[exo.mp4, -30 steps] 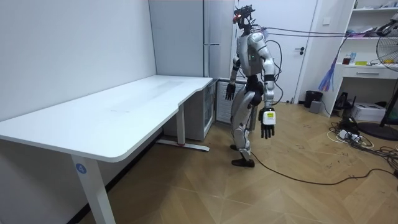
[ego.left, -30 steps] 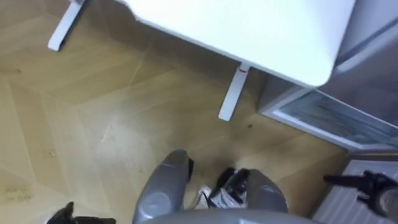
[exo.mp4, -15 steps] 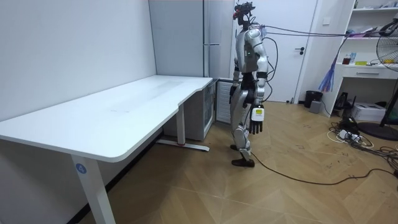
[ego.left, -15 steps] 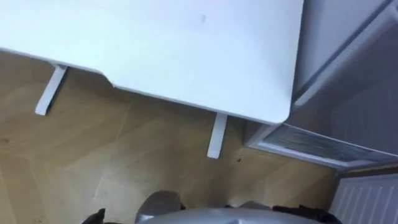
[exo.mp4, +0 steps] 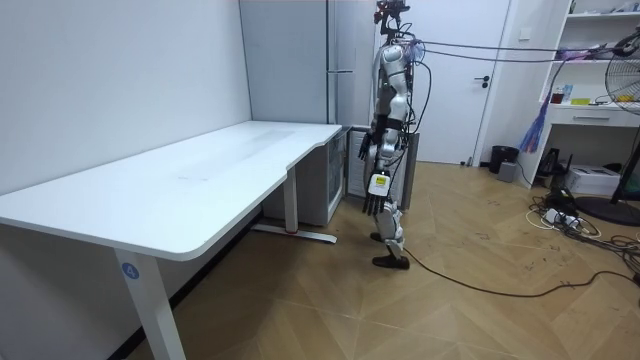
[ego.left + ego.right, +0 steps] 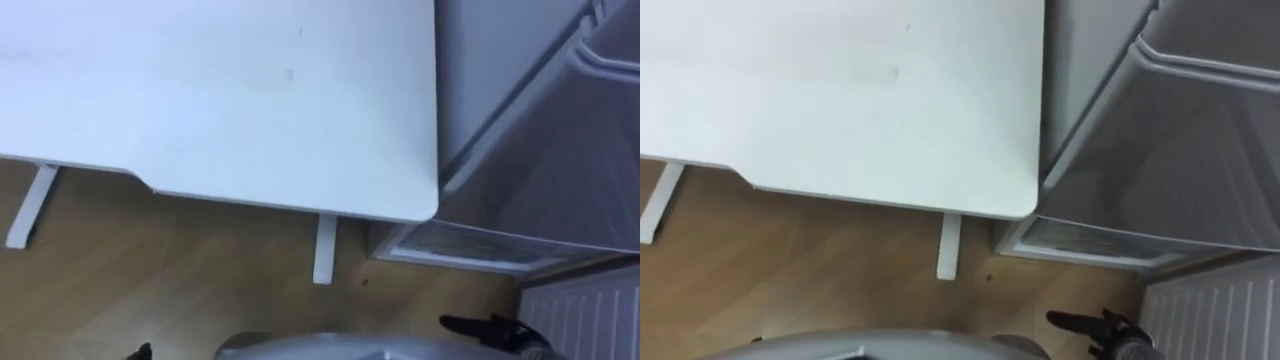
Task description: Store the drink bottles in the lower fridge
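Note:
I stand at the end of the white desk (image 6: 220,90), beside the tall grey fridge (image 6: 540,120) (image 5: 340,60). A low glass-fronted fridge (image 6: 465,245) (image 5: 355,165) sits at the foot of the tall one, its door open. My right hand (image 6: 490,328) (image 6: 1090,325) shows at the lower right with dark fingers stretched out, holding nothing. In the room view my left hand (image 5: 375,192) hangs by my thigh with relaxed fingers, empty, and my right hand (image 5: 365,147) hangs near the low fridge.
The desk's white legs (image 6: 325,250) stand on the wooden floor (image 6: 200,270). A white ribbed panel (image 6: 585,320) lies at the lower right. In the room view a shelf unit (image 5: 600,110) and cables stand at the right, away from me.
I have turned toward the desk and fridge. The eye view has swung up from the floor to the desk top. My left arm has swung in close to my body.

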Controlling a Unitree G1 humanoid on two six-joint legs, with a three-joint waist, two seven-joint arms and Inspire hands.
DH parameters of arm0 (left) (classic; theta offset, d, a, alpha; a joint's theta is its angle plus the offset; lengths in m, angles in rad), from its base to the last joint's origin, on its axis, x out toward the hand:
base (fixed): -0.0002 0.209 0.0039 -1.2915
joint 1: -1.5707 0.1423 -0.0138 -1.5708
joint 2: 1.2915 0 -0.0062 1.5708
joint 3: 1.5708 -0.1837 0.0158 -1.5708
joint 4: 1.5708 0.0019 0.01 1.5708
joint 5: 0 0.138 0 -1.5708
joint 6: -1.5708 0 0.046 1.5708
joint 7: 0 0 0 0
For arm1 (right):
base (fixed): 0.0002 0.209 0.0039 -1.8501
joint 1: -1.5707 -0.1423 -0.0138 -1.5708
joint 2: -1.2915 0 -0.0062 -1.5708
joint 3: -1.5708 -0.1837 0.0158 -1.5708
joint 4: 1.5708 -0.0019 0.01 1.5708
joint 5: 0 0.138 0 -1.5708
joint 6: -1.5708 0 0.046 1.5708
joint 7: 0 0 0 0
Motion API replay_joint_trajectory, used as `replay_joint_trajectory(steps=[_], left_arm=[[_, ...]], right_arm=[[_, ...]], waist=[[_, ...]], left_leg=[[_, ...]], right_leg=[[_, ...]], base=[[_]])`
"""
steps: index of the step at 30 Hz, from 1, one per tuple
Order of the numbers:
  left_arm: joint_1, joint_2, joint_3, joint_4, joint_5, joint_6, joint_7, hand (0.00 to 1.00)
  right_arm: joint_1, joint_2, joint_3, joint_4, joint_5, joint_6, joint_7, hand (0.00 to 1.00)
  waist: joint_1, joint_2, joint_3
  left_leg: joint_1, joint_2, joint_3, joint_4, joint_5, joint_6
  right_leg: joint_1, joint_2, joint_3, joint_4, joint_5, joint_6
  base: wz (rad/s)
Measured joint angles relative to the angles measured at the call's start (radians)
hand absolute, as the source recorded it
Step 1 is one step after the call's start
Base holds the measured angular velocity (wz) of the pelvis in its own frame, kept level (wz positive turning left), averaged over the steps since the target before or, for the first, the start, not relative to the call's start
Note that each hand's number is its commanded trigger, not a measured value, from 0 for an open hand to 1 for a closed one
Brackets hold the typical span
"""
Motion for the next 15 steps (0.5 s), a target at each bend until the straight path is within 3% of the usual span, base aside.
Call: replay_joint_trajectory(steps=[3,6,10,12,15], left_arm=[[-0.01,0.0,0.037,-0.001,0.024,-0.003,0.004,0.0],[-0.008,0.001,0.071,-0.006,0.047,-0.002,0.004,0.0],[-0.001,0.002,0.128,-0.02,0.046,-0.003,0.004,0.0],[-0.007,0.005,0.131,-0.021,0.046,-0.003,0.004,0.0],[-0.012,0.004,0.131,-0.017,0.047,-0.003,0.005,0.0]], right_arm=[[-0.006,-0.003,-0.05,-0.044,-0.086,-0.013,-0.024,0.0],[0.004,-0.014,-0.075,-0.17,-0.169,-0.014,-0.037,0.0],[0.023,-0.04,-0.158,-0.382,-0.301,-0.013,-0.058,0.0],[0.024,-0.072,-0.165,-0.427,-0.326,0.008,-0.076,0.0],[0.052,-0.079,-0.18,-0.497,-0.389,0.007,-0.106,0.0]], waist=[[-0.017,-0.007,-0.0027],[-0.031,-0.019,-0.0019],[-0.06,-0.034,-0.0065],[-0.056,-0.038,-0.0082],[-0.063,-0.05,-0.0073]], left_leg=[[0.006,0.0,0.011,-0.011,0.002,0.002],[0.011,0.004,0.03,-0.013,0.005,0.003],[0.036,0.004,0.035,-0.03,0.005,0.003],[0.042,0.005,0.047,-0.035,0.006,0.003],[0.057,0.007,0.066,-0.048,0.012,0.003]], right_leg=[[0.0,0.007,0.019,-0.013,0.011,0.001],[-0.004,0.012,0.042,-0.018,0.018,-0.001],[-0.004,0.018,0.069,-0.016,0.02,-0.001],[-0.003,0.02,0.079,-0.016,0.024,-0.002],[-0.005,0.023,0.106,-0.012,0.024,-0.003]], base=[[-0.16],[-0.23],[-0.18],[-0.24],[-0.24]])
